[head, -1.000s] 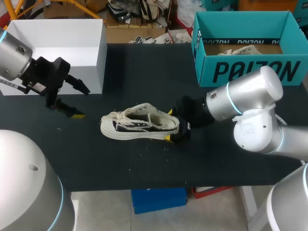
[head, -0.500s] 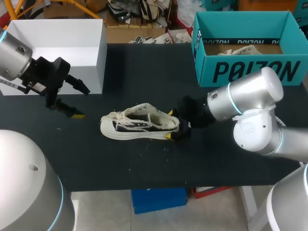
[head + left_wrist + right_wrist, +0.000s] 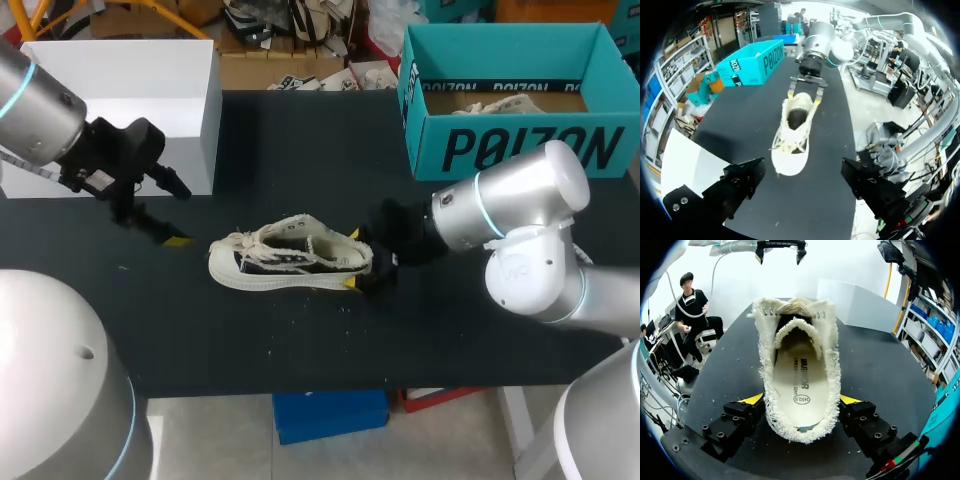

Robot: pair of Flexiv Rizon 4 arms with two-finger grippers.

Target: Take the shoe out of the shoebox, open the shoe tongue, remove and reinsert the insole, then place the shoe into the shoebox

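A cream low sneaker with frayed edges (image 3: 290,262) lies on its sole on the black table, toe pointing left. My right gripper (image 3: 356,262) is at the heel, a yellow tip pressed to each side, shut on the shoe (image 3: 799,375). The pale insole (image 3: 799,382) shows inside, with the tongue lying over the front. My left gripper (image 3: 178,215) hangs open just left of the toe, apart from it. In the left wrist view its fingers (image 3: 740,185) stand wide, and the shoe (image 3: 792,132) is ahead of them with the right gripper (image 3: 804,92) beyond.
A teal shoebox (image 3: 510,140) stands open at the back right, with something pale inside. A white box (image 3: 130,95) stands at the back left, close behind my left arm. The black table (image 3: 300,340) runs bare in front of the shoe.
My left arm has shifted right, toward the shoe's toe. The right gripper's fingers have closed in onto the heel. The shoe has not moved.
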